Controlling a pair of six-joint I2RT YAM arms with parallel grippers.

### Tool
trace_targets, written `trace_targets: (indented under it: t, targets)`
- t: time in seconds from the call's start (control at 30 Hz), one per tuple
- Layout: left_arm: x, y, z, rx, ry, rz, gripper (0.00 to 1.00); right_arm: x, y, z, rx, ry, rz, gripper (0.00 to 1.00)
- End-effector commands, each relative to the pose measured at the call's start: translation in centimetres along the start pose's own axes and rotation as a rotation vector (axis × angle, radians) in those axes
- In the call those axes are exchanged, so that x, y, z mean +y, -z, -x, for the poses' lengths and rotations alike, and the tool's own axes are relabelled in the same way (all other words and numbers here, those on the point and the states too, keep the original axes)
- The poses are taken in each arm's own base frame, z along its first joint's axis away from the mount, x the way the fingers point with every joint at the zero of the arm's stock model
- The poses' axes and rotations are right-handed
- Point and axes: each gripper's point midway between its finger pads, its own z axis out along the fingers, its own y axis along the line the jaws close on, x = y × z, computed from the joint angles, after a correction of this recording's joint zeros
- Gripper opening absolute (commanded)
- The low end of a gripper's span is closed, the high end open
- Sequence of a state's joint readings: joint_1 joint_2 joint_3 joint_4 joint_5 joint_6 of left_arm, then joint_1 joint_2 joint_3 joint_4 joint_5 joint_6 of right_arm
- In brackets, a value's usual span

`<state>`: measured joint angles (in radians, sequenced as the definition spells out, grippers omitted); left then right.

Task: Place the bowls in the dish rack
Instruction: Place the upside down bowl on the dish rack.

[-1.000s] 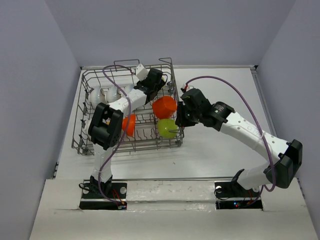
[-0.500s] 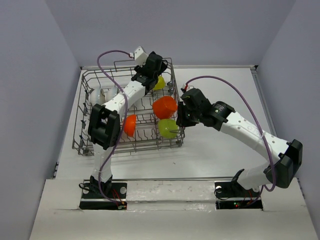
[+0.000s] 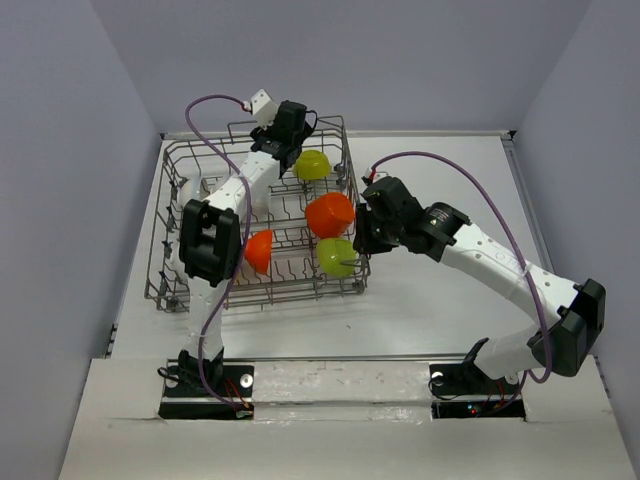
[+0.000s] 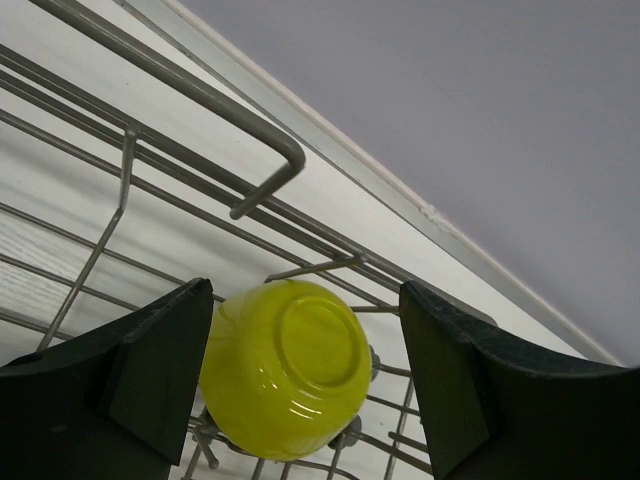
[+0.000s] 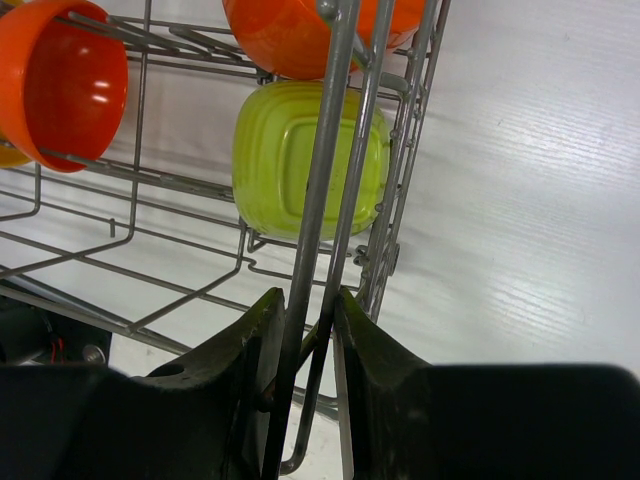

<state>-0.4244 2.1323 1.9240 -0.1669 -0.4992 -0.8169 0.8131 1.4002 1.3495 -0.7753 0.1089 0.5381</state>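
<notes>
The grey wire dish rack (image 3: 160, 262) stands left of centre. My left gripper (image 3: 297, 147) hangs open over its back right corner. Below it, a yellow-green bowl (image 4: 285, 365) rests bottom-up on the tines, clear of both fingers (image 4: 160, 370); from above this bowl (image 3: 312, 165) shows in that corner. A red-orange bowl (image 3: 330, 213), a squarish lime bowl (image 3: 337, 256) and an orange bowl (image 3: 258, 250) sit in the rack. My right gripper (image 5: 312, 300) is shut on the rack's right side wires (image 5: 345, 60), with the lime bowl (image 5: 290, 160) just beyond.
White bowls (image 3: 192, 190) stand in the rack's back left. To the right of the rack lies the white tabletop (image 3: 450, 180), and grey walls close in the back and sides. My right arm's cable (image 3: 470, 190) arcs over the table.
My left gripper has opened, let go of the yellow-green bowl in the rack's back right corner and drawn up and back. The right gripper has kept its hold on the rack.
</notes>
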Motion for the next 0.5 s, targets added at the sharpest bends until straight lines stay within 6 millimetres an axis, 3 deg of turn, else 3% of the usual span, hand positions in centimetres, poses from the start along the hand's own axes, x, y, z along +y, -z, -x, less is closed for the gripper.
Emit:
trace_targets:
  t: [0.0, 0.23, 0.47]
  targets:
    - [0.4, -0.5, 0.3, -0.008, -0.039, 0.004, 0.84, 2.2, 3.3, 2.3, -0.096, 0.039, 0.104, 0.22]
    - [0.3, -2.6, -1.1, 0.038, -0.072, -0.007, 0.83, 2.0, 3.2, 1.9, -0.084, 0.036, 0.097, 0.22]
    - [1.7, -4.1, -2.6, 0.067, -0.083, 0.023, 0.82, 2.2, 2.9, 2.1, -0.081, 0.038, 0.097, 0.22]
